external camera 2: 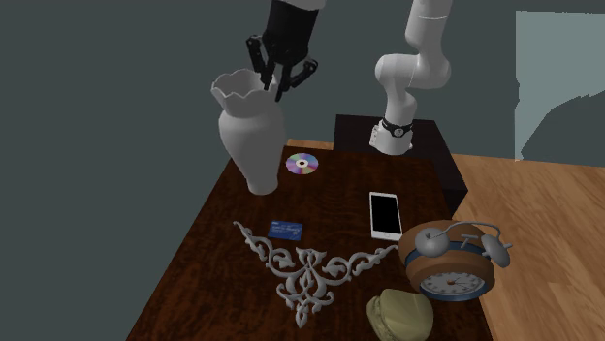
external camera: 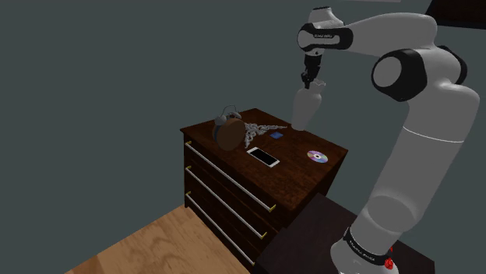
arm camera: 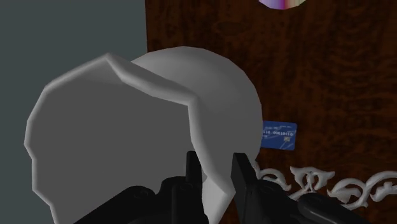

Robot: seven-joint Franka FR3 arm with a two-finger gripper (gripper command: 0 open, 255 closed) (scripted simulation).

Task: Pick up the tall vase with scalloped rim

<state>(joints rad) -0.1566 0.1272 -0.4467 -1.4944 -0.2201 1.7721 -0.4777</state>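
Clasping the tall white vase (external camera 2: pixel 250 136) by its scalloped rim.
The black gripper (external camera 2: pixel 276 87) has its fingers narrowly parted, pinching the rim wall between them. The vase stands upright on the dark wooden dresser (external camera 2: pixel 213 262), at the second exterior view's far left, near a CD (external camera 2: pixel 302 164).

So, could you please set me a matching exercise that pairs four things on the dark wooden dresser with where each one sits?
Things:
1. tall white vase with scalloped rim
2. shiny rainbow disc
3. small blue card
4. round brown alarm clock

Places:
A. between the vase and the grey scrollwork ornament
B. rim between the black fingers
C. beside the black-screened phone
D. nearest the robot's stand

Pairs: 1-B, 2-D, 3-A, 4-C.
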